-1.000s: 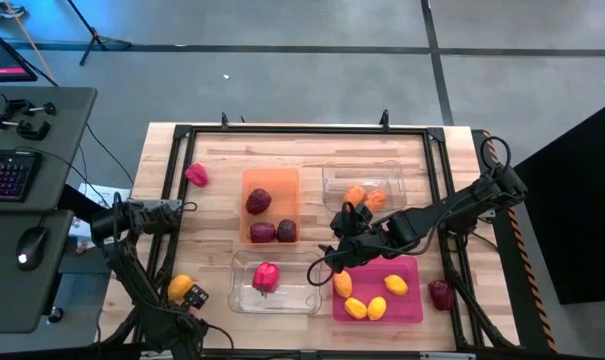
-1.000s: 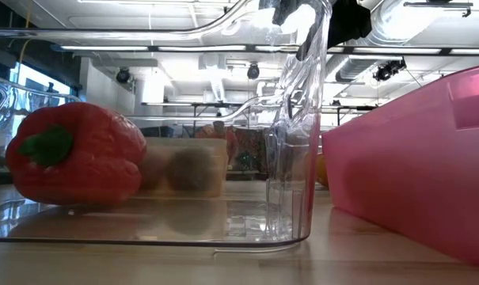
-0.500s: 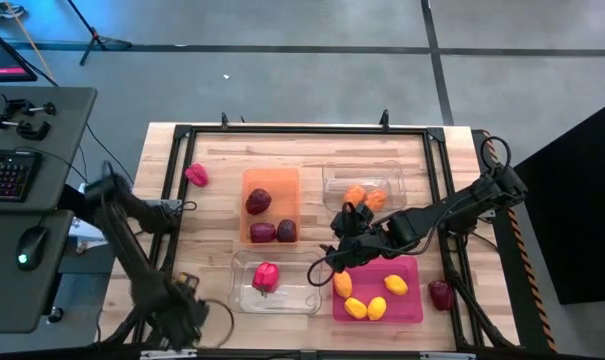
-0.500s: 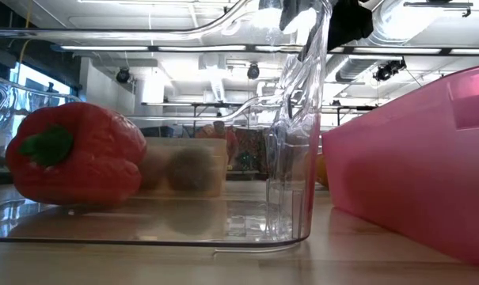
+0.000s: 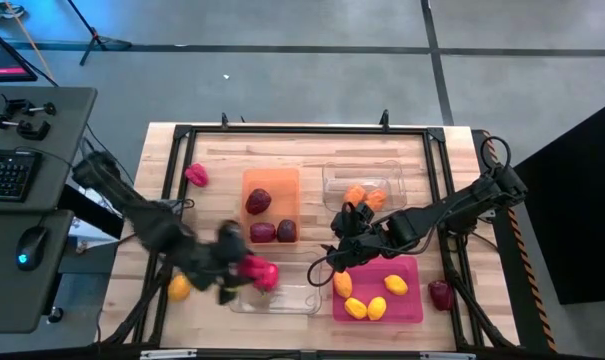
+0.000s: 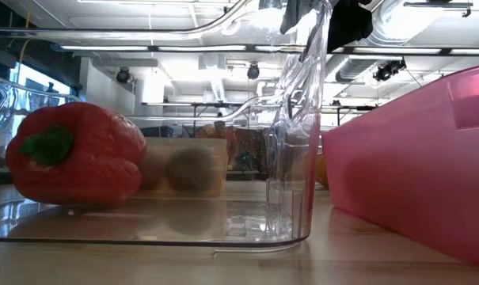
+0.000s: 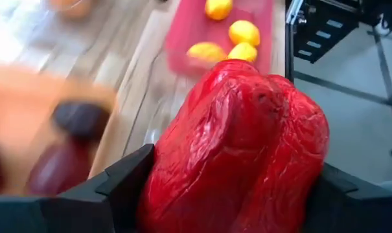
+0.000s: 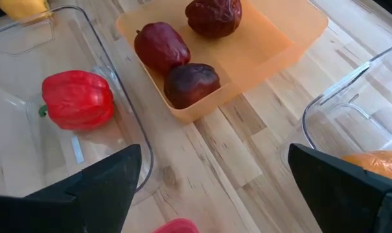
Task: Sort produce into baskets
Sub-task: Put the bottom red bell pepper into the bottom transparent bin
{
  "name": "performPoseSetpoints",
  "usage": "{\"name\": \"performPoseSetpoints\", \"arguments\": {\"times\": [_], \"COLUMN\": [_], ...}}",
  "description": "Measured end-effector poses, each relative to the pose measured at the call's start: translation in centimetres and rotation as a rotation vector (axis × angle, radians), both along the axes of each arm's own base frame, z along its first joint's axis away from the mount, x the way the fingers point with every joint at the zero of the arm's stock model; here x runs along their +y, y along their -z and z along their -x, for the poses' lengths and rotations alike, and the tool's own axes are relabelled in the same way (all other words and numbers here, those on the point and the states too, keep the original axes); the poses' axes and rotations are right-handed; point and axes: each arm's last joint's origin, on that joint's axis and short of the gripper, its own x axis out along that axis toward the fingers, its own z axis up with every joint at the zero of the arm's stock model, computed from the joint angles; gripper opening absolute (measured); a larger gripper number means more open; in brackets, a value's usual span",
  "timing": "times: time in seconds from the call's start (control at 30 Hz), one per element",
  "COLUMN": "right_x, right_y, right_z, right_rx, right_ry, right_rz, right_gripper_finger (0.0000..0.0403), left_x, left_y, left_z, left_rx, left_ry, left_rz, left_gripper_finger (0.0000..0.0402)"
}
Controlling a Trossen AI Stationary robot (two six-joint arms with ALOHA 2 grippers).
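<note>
Red pepper (image 7: 238,145) fills the gap between the left fingers (image 7: 127,178), clamped partway shut around it, carried above the near clear basket (image 5: 300,297) where another pepper (image 8: 77,99) lies. Next comes lowering and releasing inside its walls. Right fingers (image 8: 111,178) hang spread wide and empty over the worktop (image 8: 221,145).

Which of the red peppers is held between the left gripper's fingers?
The pepper clamped in the left gripper near the clear tray's left end; another lies in that tray, a third sits alone on the table.
</note>
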Motion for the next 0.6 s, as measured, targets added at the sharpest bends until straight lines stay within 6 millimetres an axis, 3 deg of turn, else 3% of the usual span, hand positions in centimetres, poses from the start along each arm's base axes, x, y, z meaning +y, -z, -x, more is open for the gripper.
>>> {"name": "performPoseSetpoints", "arguments": {"times": [0.13, 0.27, 0.43, 0.6], "right_x": [0.0, 0.0, 0.1, 0.1], "right_y": [0.0, 0.0, -0.9, -1.9], "right_z": [0.0, 0.0, 0.5, 1.3], "right_rx": [0.000, 0.004, -0.042, -0.055], "right_ry": [0.000, -0.011, 0.002, -0.029], "right_rz": [0.000, 0.010, 0.033, 0.067], "right_gripper_finger": [0.0379, 0.0379, 0.0379, 0.0379], "left_x": [-1.1, -1.8, -2.1, -1.4], "left_y": [2.7, 4.9, 6.8, 7.4], "left_z": [-5.0, -8.2, -9.4, -10.0], "left_rx": [-0.052, -0.061, 0.015, 0.052], "left_ry": [0.059, 0.071, 0.147, 0.131], "left_rz": [-0.024, 0.105, 0.153, 0.180], "left_gripper_finger": [0.0274, 0.0276, 0.0276, 0.0278]}}
